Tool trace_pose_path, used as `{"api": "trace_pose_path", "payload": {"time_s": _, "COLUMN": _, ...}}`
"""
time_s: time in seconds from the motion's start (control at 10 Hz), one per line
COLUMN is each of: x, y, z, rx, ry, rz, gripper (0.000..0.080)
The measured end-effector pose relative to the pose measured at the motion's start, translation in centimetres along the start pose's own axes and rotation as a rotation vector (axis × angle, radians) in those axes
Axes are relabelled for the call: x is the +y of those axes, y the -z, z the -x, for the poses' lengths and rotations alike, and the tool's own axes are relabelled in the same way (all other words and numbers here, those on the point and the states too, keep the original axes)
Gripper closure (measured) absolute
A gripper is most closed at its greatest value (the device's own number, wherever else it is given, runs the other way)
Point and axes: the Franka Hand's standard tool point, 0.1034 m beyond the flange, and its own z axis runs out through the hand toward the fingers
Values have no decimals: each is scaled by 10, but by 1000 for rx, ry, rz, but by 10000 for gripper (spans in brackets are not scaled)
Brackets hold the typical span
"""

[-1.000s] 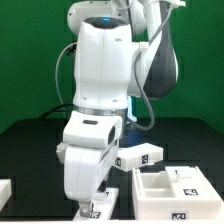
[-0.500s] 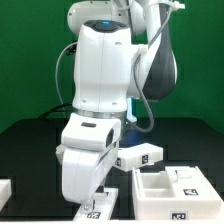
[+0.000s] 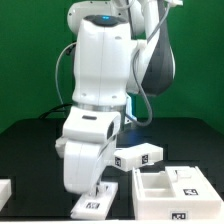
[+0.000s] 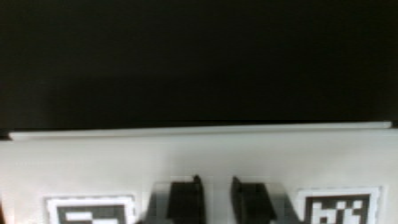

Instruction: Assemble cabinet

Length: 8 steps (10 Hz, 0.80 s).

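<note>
The cabinet lies in loose white parts on the black table. A flat panel (image 3: 92, 206) with tags lies at the front, toward the exterior view's left. My gripper (image 3: 90, 193) stands straight down on it. In the wrist view the panel (image 4: 196, 150) fills the near half, with a tag on each side of my gripper (image 4: 217, 186). The dark fingers (image 4: 183, 198) stand close together with only a thin white strip of the panel between them. An open box part (image 3: 165, 186) lies to the exterior view's right, apart from the gripper.
A small tagged white part (image 3: 140, 156) lies behind the box part. Another white piece shows at the far left edge. The big white arm hides the middle of the table.
The jaws have closed from wide open to nearly together on the flat panel. The hand stands at the same height and more of the panel shows under it.
</note>
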Motion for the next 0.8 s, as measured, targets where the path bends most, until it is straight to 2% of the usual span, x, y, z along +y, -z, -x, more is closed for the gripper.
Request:
{"api": "trace_pose_path", "payload": {"time_s": 0.1, "x": -12, "y": 13, "z": 1, "rx": -8, "ry": 45, "rz": -5, "gripper": 735}}
{"api": "trace_pose_path", "payload": {"time_s": 0.2, "x": -20, "y": 26, "z": 3, "rx": -6, "ry": 72, "rz": 1, "gripper": 735}}
{"api": "trace_pose_path", "payload": {"time_s": 0.3, "x": -25, "y": 33, "z": 6, "rx": -1, "ry": 61, "rz": 4, "gripper": 735}}
{"api": "trace_pose_path", "payload": {"time_s": 0.7, "x": -26, "y": 31, "z": 5, "rx": -3, "ry": 61, "rz": -1, "gripper": 735}}
{"api": "trace_pose_path", "payload": {"time_s": 0.8, "x": -33, "y": 39, "z": -4, "rx": 1, "ry": 87, "rz": 0, "gripper": 735}}
